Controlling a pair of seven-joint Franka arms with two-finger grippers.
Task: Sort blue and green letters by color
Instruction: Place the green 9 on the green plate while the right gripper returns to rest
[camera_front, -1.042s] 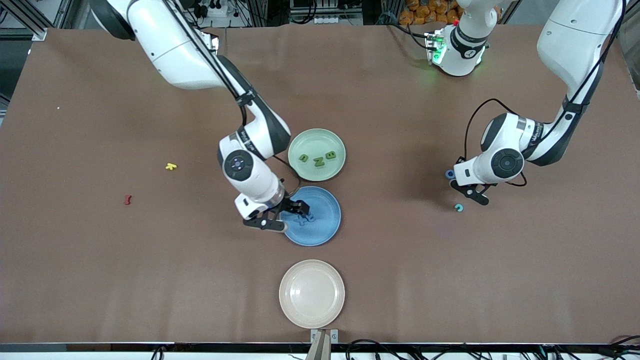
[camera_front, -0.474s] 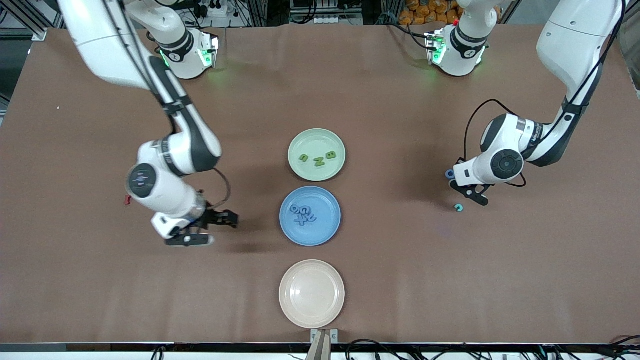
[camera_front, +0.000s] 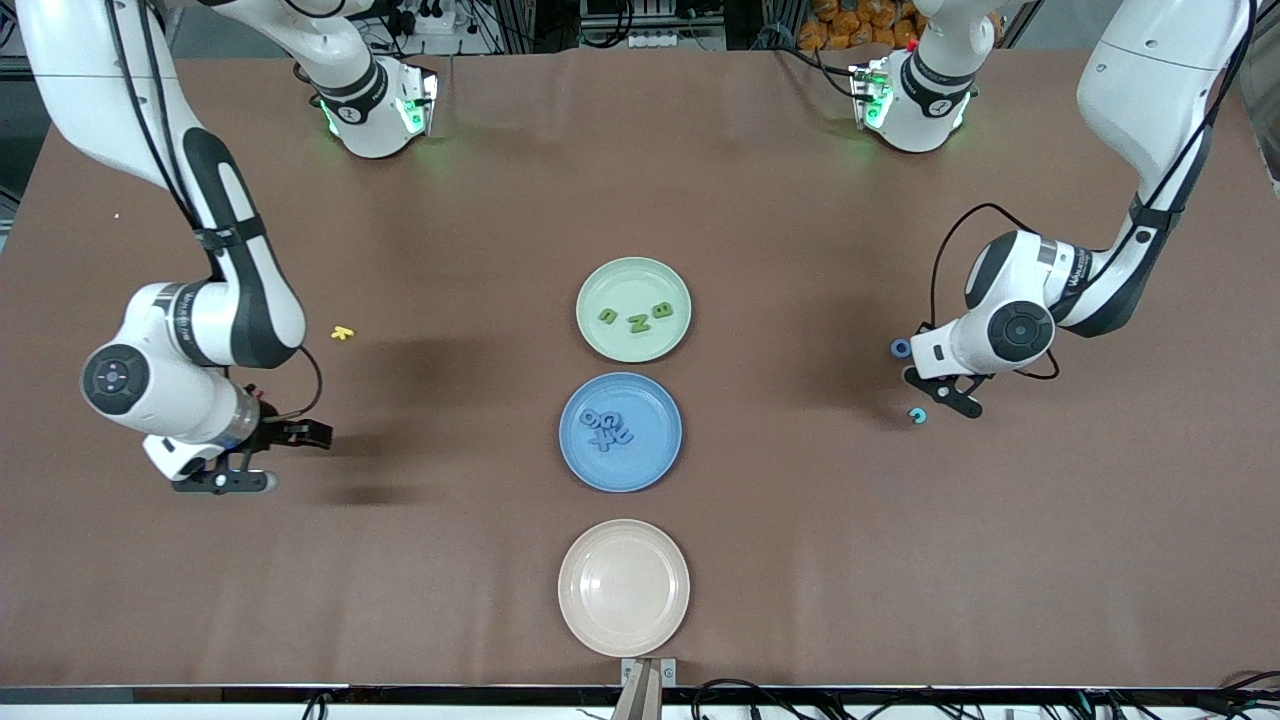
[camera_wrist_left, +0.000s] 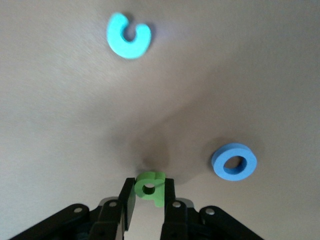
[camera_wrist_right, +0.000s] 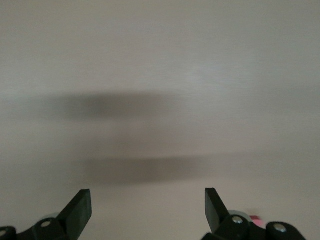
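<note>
While gripped, green letter (camera_wrist_left: 150, 188) sits between left gripper (camera_wrist_left: 148, 207) fingers

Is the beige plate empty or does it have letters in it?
Empty: the beige plate shows only bare surface, no letters in it.

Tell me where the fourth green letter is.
In the left wrist view, the green letter b is pinched in the left tool, above bare table beside a blue ring, at the left arm's end.
</note>
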